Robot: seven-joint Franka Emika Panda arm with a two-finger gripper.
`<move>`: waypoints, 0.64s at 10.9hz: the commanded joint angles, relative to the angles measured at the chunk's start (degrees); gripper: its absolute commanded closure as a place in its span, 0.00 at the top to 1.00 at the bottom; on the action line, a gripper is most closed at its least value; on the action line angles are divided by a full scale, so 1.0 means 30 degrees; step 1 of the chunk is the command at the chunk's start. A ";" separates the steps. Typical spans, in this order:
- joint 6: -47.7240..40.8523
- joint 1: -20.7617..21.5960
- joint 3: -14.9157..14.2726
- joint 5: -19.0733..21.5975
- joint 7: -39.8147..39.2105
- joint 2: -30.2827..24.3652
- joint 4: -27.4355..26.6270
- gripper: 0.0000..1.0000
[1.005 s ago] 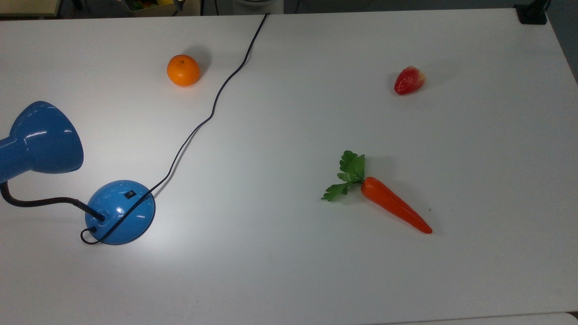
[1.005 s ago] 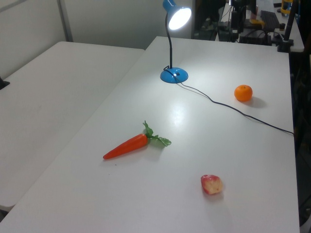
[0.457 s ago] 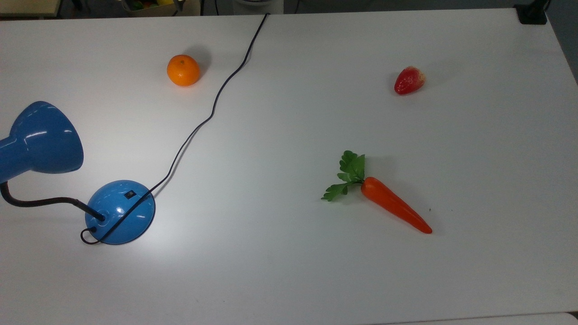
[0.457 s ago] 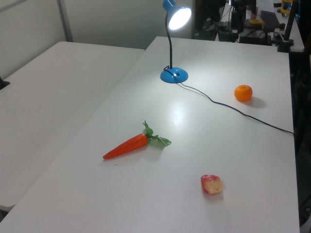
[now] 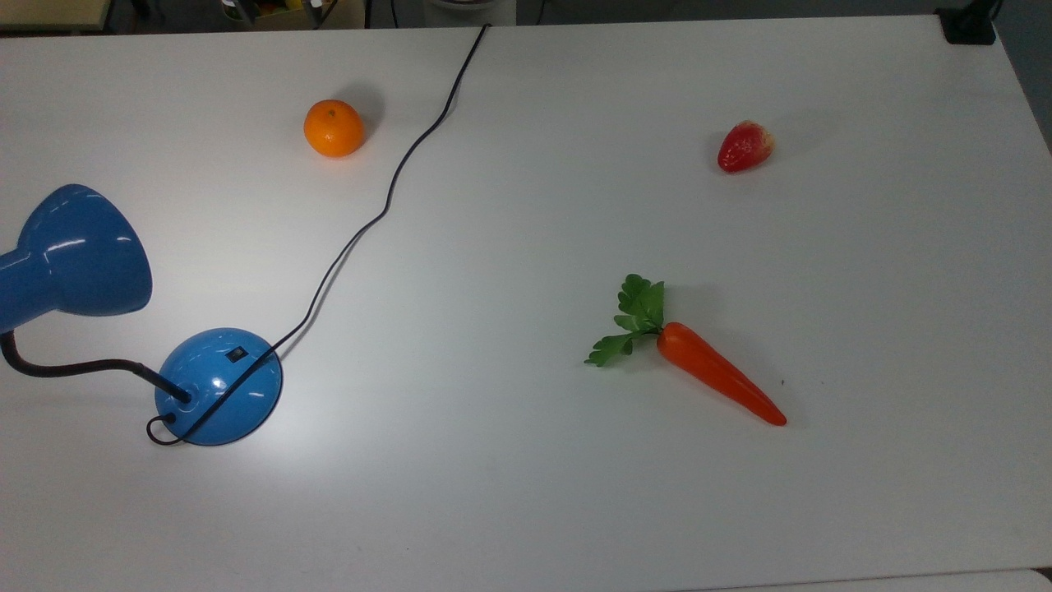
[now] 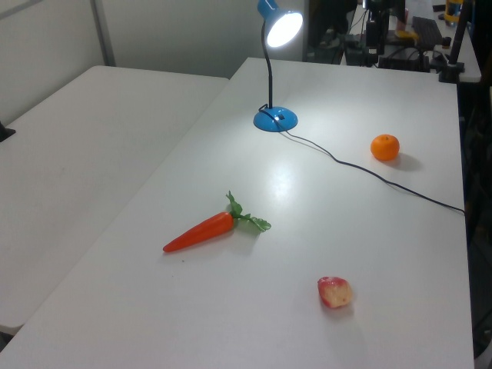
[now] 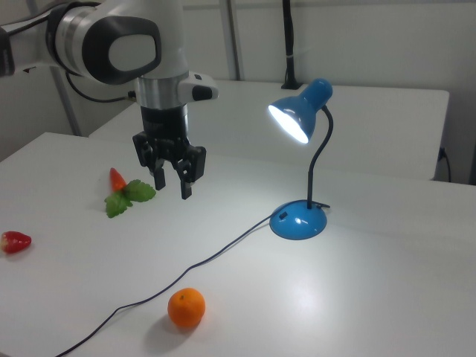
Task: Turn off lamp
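Blue and glossy, the lamp (image 5: 218, 386) sits at the top view's far left, its cone shade (image 5: 82, 251) hanging beyond the domed base on a bent black neck, and nothing about it has changed over the last second: base, cord, fruit and carrot all lie exactly where they lay before, and the bulb is still bright in the left view (image 6: 284, 28) and the right view (image 7: 288, 123). I judge the task barely begun, with the switch untouched. That small black switch (image 5: 237, 354) sits on top of the base, on the side toward the orange (image 5: 333, 127), and the thin cord (image 5: 386, 197) crosses the dome just beside it before trailing off to the table's far edge. In the right view the gripper (image 7: 170, 170) hangs above the table well to the left of the lamp, its two fingers spread apart and holding nothing. The open room is generous: between gripper and base there is only bare white tabletop (image 5: 509, 460) and the cord. The tight spots are close to the base itself, where the cord hugs the switch and the shade overhangs nearby. Further right from the lamp in the top view, the carrot (image 5: 715, 382) and strawberry (image 5: 744, 146) lie well clear.
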 commanded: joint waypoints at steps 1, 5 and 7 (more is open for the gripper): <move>-0.0117 0.0192 -0.0391 -0.0133 0.0281 -0.0473 -0.0284 0.30; 0.1139 -0.0860 -0.0157 0.0478 0.0281 -0.0210 -0.0284 0.15; 0.2135 -0.1738 0.0046 0.0979 0.0281 -0.0122 -0.0284 0.14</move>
